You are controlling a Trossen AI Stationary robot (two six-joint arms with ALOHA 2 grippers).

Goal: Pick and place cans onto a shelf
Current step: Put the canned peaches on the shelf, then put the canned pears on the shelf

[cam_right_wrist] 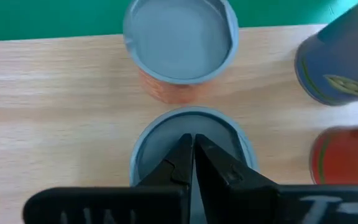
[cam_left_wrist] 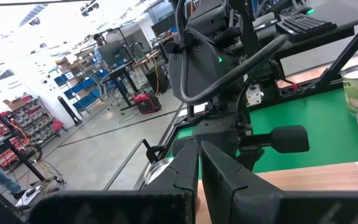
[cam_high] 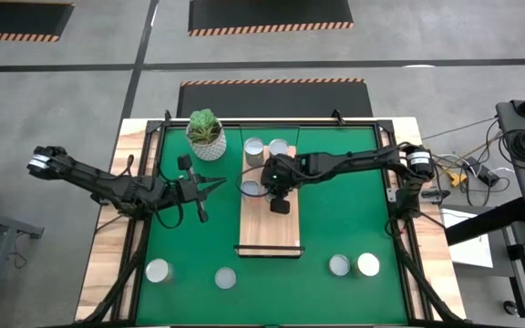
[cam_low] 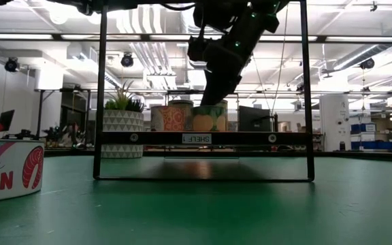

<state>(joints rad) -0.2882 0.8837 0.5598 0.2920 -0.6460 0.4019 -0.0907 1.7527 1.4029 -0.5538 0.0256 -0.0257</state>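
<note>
Dark right gripper (cam_right_wrist: 193, 163) jaws shut, above can (cam_right_wrist: 191, 134)

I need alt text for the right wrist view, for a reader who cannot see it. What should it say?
The right gripper, its dark fingers shut, hangs over the silver-grey round top of a small tin can on the light-brown wooden shelf board. Beyond stands another silver-topped can with orange sides; a dark blue can and a red one show at the edge.

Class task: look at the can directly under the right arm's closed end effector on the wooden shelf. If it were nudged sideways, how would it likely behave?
The can stands upright on its flat base on the shelf, so it would probably slide, not roll. It looks squat, so tipping seems unlikely. Another can stands close by, so a push that way might bump it.
</note>
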